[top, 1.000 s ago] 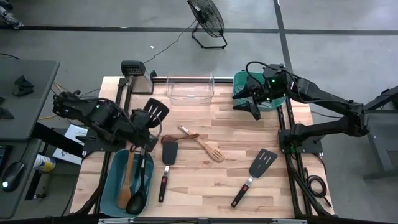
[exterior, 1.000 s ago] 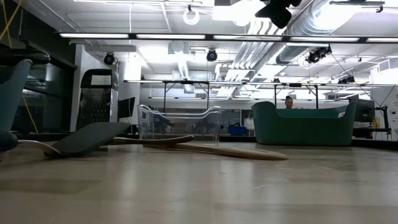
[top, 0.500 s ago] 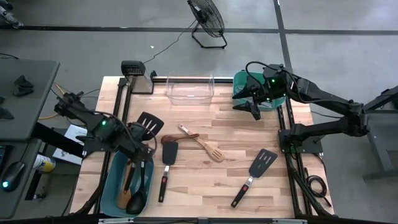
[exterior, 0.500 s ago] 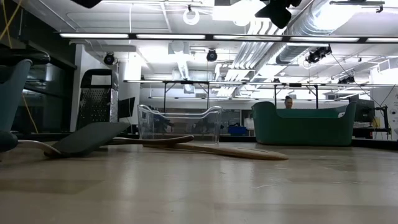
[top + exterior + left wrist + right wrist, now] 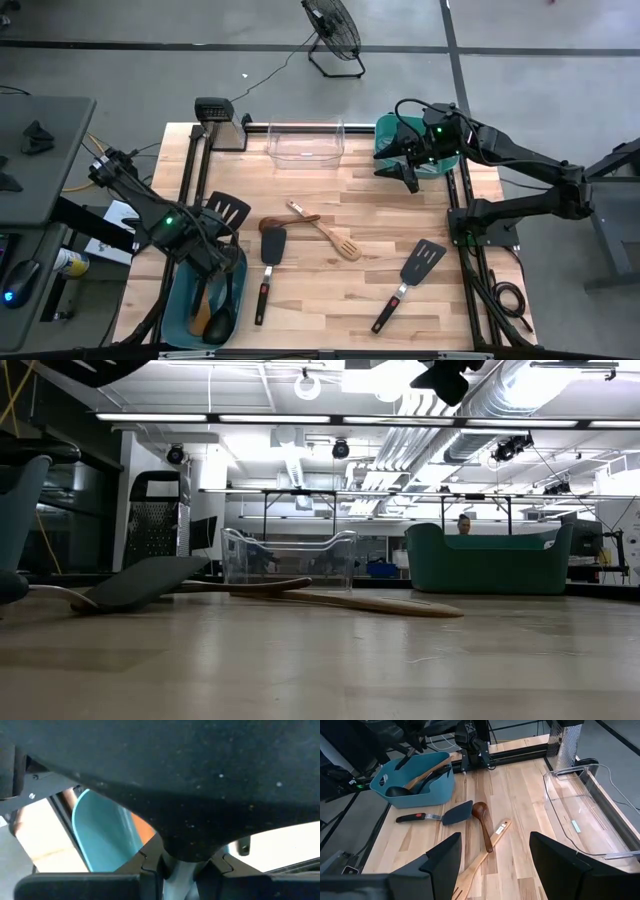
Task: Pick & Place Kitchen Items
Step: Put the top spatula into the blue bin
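Wooden table [image 5: 340,290], seen from above, with both arms reaching in from its sides. Teal tub [image 5: 180,300] at the near left corner, holding a black ladle [image 5: 222,318] and a wooden spoon [image 5: 203,312], handles leaning toward the left arm. Green tub [image 5: 385,135] at the far right corner, partly covered by the right arm. Clear plastic bin [image 5: 305,142] at the far edge between the two tubs; a metal box grater [image 5: 155,530] stands to its left in the low view.

Left gripper [image 5: 222,255] over the teal tub, pinching the handle of a slotted black turner [image 5: 227,211], whose blade points away from the tub, raised off the table. In the left wrist view the underside of this blade [image 5: 200,780] fills most of the field, with the tub wall below.

Right gripper [image 5: 492,860] hangs beside the green tub, fingers [image 5: 442,860] spread and holding nothing.

Loose items on the table, left to right: a black turner with red-trimmed handle [image 5: 268,265] just beside the teal tub; a dark wooden spoon [image 5: 285,222] and a pale slotted wooden spatula [image 5: 330,235], lying together near the centre, whether crossed or only adjacent cannot be told; a second slotted black turner with red-trimmed handle [image 5: 410,275], well apart toward the near right.
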